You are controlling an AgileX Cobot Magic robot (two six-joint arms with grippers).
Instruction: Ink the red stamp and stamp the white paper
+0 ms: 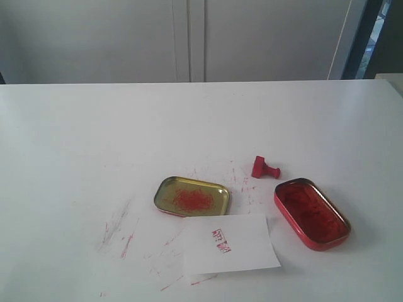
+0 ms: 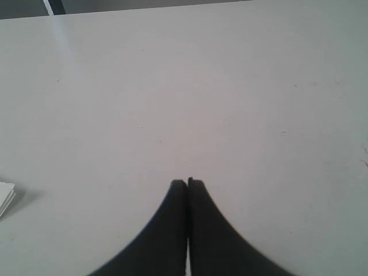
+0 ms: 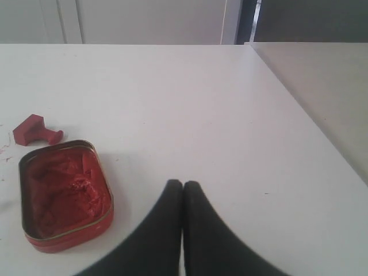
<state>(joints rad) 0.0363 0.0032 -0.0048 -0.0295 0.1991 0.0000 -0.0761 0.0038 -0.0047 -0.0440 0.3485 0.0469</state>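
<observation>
The red stamp (image 1: 265,168) lies on its side on the table, just beyond the red ink tin (image 1: 311,212); the right wrist view also shows the stamp (image 3: 35,130) and the ink tin (image 3: 64,195). The white paper (image 1: 228,243) lies near the front edge and bears a red stamp print. No gripper appears in the exterior view. My left gripper (image 2: 187,183) is shut and empty over bare table. My right gripper (image 3: 183,184) is shut and empty, beside the ink tin without touching it.
A gold tin (image 1: 191,196) smeared with red lies left of the stamp, its near edge meeting the paper. Red streaks (image 1: 119,236) mark the table (image 1: 94,138) around it. The table's right edge (image 3: 305,115) runs close to the right gripper. A white corner (image 2: 6,196) shows in the left wrist view.
</observation>
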